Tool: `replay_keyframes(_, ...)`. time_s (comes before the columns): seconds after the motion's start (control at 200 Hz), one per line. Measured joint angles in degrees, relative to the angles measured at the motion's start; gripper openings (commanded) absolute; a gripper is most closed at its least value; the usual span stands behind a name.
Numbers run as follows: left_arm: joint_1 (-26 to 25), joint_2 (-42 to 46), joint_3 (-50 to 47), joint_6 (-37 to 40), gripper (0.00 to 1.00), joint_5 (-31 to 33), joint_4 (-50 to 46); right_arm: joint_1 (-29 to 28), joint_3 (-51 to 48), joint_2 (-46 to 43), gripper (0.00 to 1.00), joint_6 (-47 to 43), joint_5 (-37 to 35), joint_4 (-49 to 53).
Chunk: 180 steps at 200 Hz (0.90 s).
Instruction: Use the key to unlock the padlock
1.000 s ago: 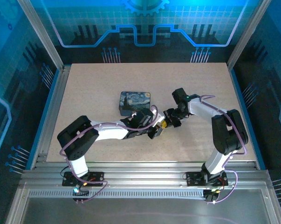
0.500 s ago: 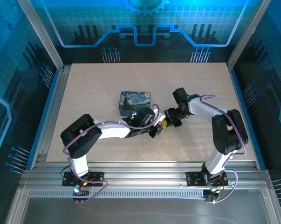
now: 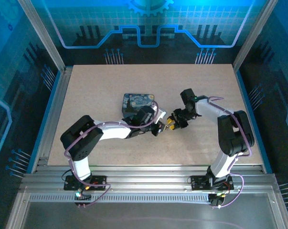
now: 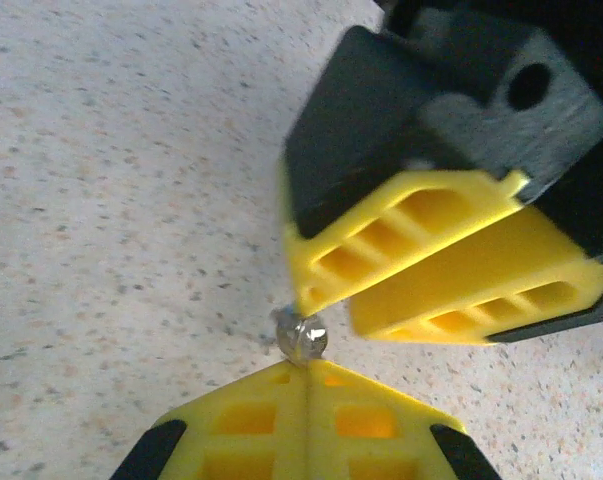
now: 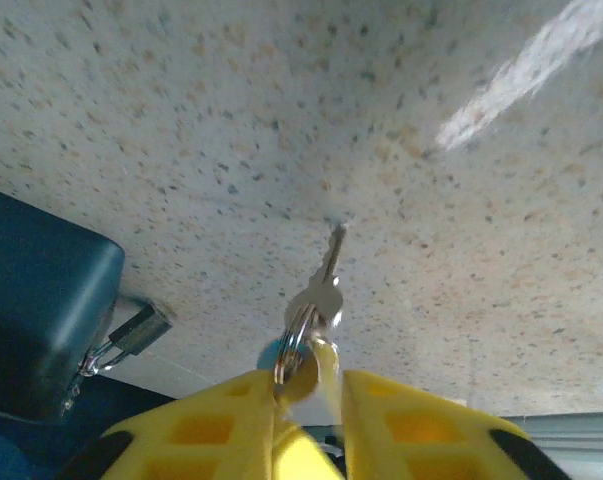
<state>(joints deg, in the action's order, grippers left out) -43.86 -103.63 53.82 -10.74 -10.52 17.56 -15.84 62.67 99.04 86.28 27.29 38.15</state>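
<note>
A silver key [image 5: 326, 282] is held tilted above the table, its ring [image 5: 293, 345] up between my two grippers. My left gripper [image 4: 306, 365] is shut, pinching a small silver piece of the key ring [image 4: 301, 337] at its tip. My right gripper [image 5: 309, 380] has its fingers slightly apart; the ring lies against one finger and the other is clear of it. In the top view the left gripper [image 3: 161, 127] and right gripper [image 3: 172, 122] meet tip to tip. The small padlock [image 5: 136, 330] lies by the blue box [image 5: 41, 290], its silver loop toward the box.
The dark blue swirl-painted box [image 3: 136, 102] sits just behind my left wrist near the table's middle. The speckled beige table [image 3: 96, 86] is framed by metal rails and blue side walls. The right gripper's yellow fingers [image 4: 401, 240] hang close above my left fingertips.
My left gripper has moved a little up and right, closing on a small silver piece of the key ring. The right gripper shifted slightly away from it. The box has not moved.
</note>
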Motion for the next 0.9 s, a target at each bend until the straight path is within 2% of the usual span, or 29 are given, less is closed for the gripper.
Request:
replay_keyframes(0.23,6.14,0.09,-2.36,-5.97,0.0,-9.2,5.4,2.4,0.02,0.0,0.31,-7.1,0.04,-0.39)
replay_keyframes(0.39,7.17,0.09,-2.64,-8.46,0.01,-12.28,5.79,3.93,2.12,0.37,0.3,-17.53,-1.57,1.46)
replay_keyframes(0.555,7.1,0.98,-2.73,-10.36,0.11,-11.96,2.93,4.28,7.96,1.77,0.35,-32.46,-5.25,4.96)
replay_keyframes(0.76,7.1,7.5,-3.41,-11.87,0.12,-9.53,-1.77,3.32,10.84,6.6,0.51,-46.47,-7.39,7.39)
replay_keyframes(0.9,7.1,11.52,-3.48,-11.85,0.12,-7.21,-4.72,-0.11,12.68,10.69,0.51,-51.71,-9.31,9.18)
